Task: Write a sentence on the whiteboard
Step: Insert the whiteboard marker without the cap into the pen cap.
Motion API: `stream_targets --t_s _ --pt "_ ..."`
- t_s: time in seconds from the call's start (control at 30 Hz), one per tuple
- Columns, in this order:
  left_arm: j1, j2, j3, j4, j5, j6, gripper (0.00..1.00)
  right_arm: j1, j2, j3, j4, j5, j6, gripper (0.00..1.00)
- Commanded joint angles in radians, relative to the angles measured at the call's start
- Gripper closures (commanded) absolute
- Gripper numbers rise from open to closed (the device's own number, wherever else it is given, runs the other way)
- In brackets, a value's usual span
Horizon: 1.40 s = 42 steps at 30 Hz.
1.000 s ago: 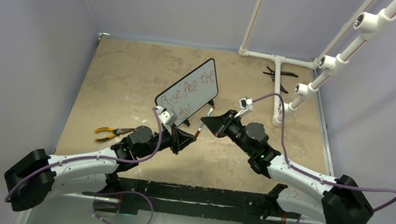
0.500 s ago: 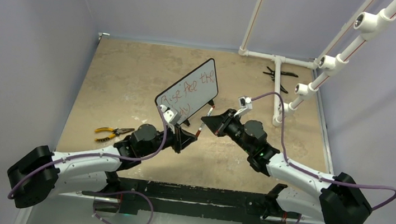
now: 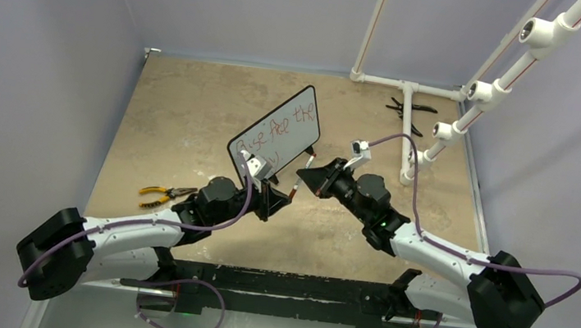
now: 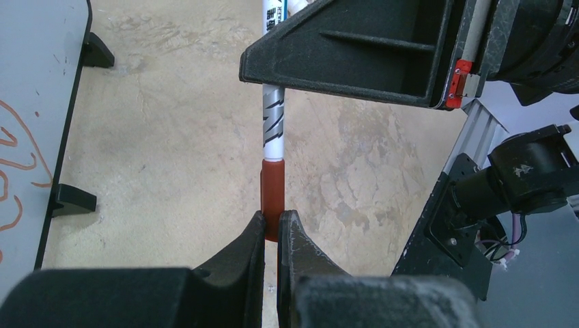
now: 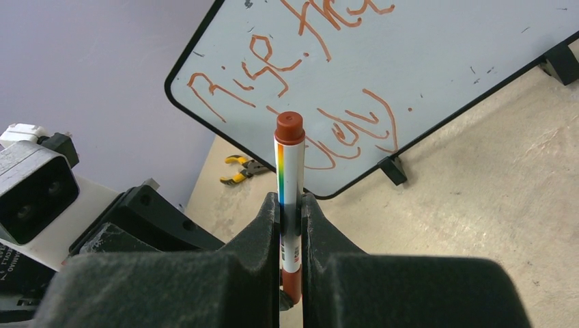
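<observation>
Two grips on one marker (image 4: 274, 130): my left gripper (image 4: 271, 224) pinches its red cap (image 4: 272, 188), my right gripper (image 5: 291, 205) clamps the white barrel (image 5: 289, 167). The whiteboard (image 3: 279, 130), bearing the sentence (image 5: 273, 61), stands at the middle of the table (image 3: 169, 117).

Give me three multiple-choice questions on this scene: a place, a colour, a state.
1. Where are the yellow pliers? A. on the table beside the left arm B. on the pipes C. in a gripper
2. What colour is the sentence on the whiteboard? A. blue B. red C. green
3. The left gripper is: A. wide open B. shut on the marker's red cap C. out of view
Answers: A, they lie left of that arm; B, strokes are red; B, fingers pinch the cap.
</observation>
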Motion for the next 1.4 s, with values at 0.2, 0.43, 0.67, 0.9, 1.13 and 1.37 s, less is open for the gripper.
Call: stream_targets --t_s 0.2,0.43,0.67,0.9,1.13,1.37 --pt "0.068 0.003 0.131 0.325 -0.065 -0.018 1.0 0.052 0.046 -0.001 -0.187 -0.202 0.008 1.0" --pt "0.075 0.009 0.137 0.32 -0.009 -0.02 1.0 0.053 0.034 0.01 -0.218 -0.163 0.012 1.0" --pt "0.074 -0.056 0.143 0.037 0.184 0.037 1.0 0.052 -0.091 -0.015 -0.2 0.0 0.084 1.0" --pt "0.074 -0.177 0.168 -0.279 0.215 0.052 0.73 0.052 -0.128 -0.017 -0.171 0.071 0.111 1.0" --pt "0.074 -0.166 0.2 -0.334 0.255 0.053 0.39 0.053 -0.118 -0.011 -0.165 0.067 0.11 1.0" --pt "0.073 -0.089 0.222 -0.381 0.25 0.056 0.18 0.052 -0.172 -0.034 -0.136 0.079 0.11 1.0"
